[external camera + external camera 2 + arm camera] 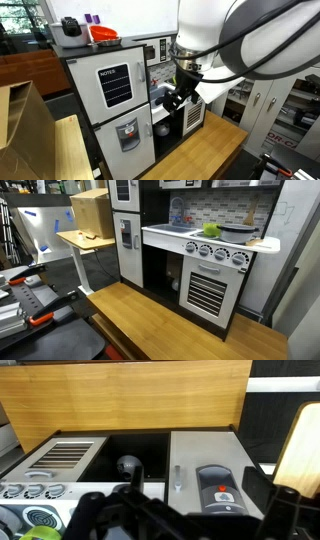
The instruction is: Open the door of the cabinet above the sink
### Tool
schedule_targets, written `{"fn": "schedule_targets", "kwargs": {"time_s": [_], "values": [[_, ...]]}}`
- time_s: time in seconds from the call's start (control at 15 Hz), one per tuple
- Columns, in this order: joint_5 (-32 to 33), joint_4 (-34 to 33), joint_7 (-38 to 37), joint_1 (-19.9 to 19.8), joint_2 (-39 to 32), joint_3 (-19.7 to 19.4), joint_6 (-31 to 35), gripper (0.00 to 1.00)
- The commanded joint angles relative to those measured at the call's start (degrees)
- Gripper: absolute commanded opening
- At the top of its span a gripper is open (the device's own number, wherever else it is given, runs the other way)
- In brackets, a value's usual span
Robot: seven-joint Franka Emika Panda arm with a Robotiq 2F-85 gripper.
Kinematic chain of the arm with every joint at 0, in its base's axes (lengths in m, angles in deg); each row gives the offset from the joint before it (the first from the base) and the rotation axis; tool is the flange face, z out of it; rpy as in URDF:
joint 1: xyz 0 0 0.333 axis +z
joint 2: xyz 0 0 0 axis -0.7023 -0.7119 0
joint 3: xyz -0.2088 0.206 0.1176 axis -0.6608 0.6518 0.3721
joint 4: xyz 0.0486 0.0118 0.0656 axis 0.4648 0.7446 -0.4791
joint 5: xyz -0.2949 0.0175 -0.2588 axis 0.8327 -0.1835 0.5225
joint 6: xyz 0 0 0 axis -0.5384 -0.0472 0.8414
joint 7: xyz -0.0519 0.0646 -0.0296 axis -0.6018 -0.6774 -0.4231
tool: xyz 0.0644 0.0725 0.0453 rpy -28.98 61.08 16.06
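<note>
The broad wooden surface (150,315) fills the lower frame in an exterior view and carries the white-and-black toy kitchen (215,275) at centre. The bulky white robot arm (215,25) looms at upper right, its dark claw (178,97) hanging mid-frame before the kitchen. It is open. The white cabinet above the sink (205,183) barely peeks in at the top edge.

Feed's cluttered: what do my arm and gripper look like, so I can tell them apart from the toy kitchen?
In an exterior view the arm is a fat, rounded white shell, crossed by thick black bands that look like looping cables. At its end is the gripper, all black and blocky. In the wrist view it shows only as dark, blurred shapes along the bottom edge. No markings are legible.
</note>
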Motion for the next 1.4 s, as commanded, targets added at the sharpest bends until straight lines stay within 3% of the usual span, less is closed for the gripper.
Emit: {"fn": "schedule_targets", "kwargs": {"time_s": [0.0,0.4,0.67,0.93,1.27,1.33], "values": [[0.8,-0.1,-0.5,1.7,-0.2,-1.7,-0.2,1.0],[0.4,-0.4,0.5,1.6,-0.4,-2.5,-0.5,1.0],[0.5,-2.5,7.9,-0.7,-1.5,-9.7,-1.4,1.0],[-0.1,-5.3,20.0,-2.4,-1.5,-17.9,2.7,1.0],[0.2,-12.7,28.5,-3.9,-4.8,-23.5,6.2,1.0],[-0.1,-9.9,25.7,-3.8,-2.1,-22.7,5.5,1.0]]}}
